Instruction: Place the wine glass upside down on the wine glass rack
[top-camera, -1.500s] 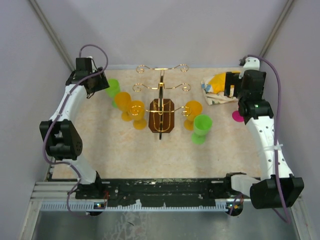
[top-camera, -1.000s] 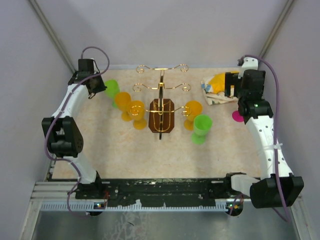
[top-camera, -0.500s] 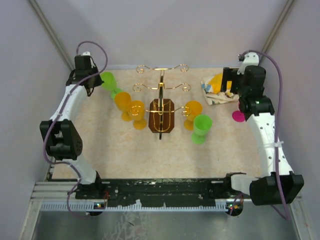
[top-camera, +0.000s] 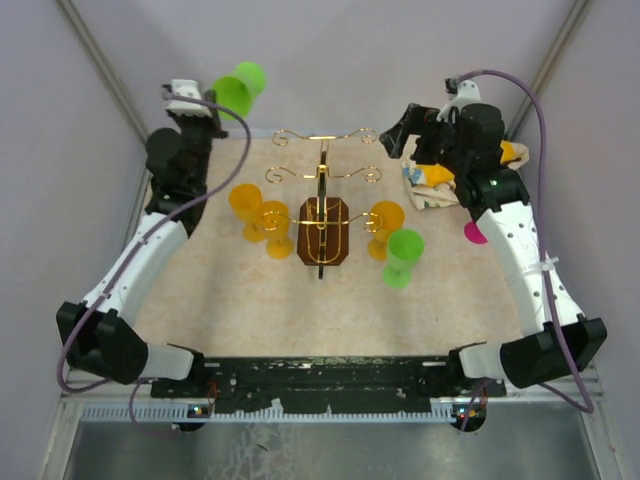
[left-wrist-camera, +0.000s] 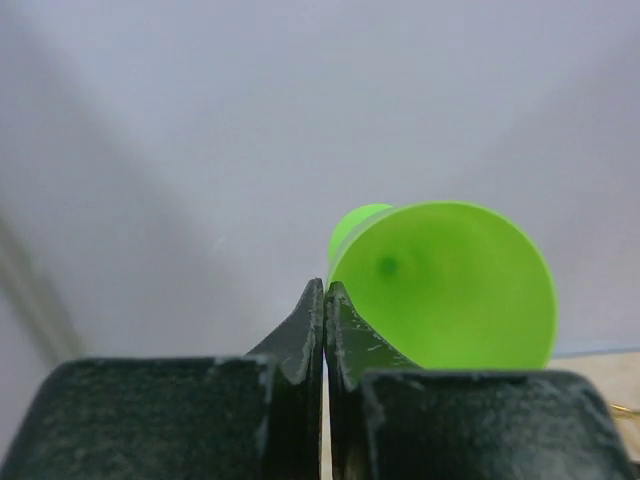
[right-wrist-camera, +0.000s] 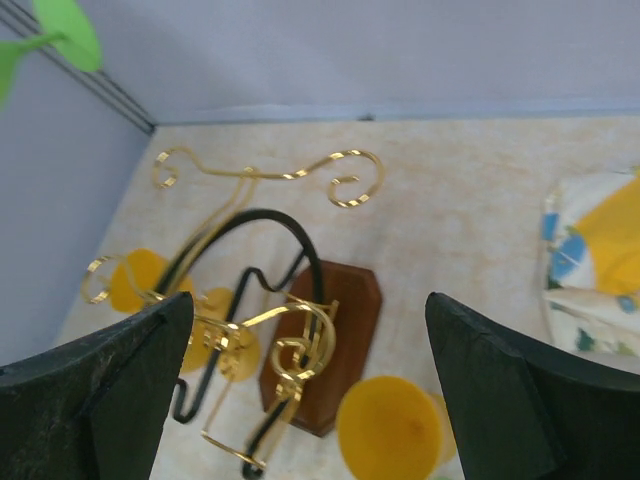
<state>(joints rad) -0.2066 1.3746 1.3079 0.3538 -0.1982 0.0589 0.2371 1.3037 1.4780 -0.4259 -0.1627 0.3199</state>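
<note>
My left gripper (top-camera: 214, 101) is raised high over the back left corner, shut on a green wine glass (top-camera: 240, 86) that it carries clear of the table. In the left wrist view the jaws (left-wrist-camera: 324, 290) are pressed together and the glass (left-wrist-camera: 450, 285) sticks out past the right finger; the grip point itself is hidden. The wine glass rack (top-camera: 322, 232), gold wire on a brown octagonal base, stands mid-table. My right gripper (top-camera: 401, 128) hangs open, high to the rack's back right, looking down on the rack (right-wrist-camera: 335, 310) with nothing between its fingers.
Two orange glasses (top-camera: 245, 200) (top-camera: 275, 222) stand left of the rack, and a third (top-camera: 386, 220) plus another green glass (top-camera: 404, 255) stand to its right. A patterned cloth (top-camera: 435, 182) lies at the back right, with a pink disc (top-camera: 474, 233) near the right wall.
My left arm has lifted the green glass from the table's back left up into the air. The right arm swung up and left toward the rack, still open.
</note>
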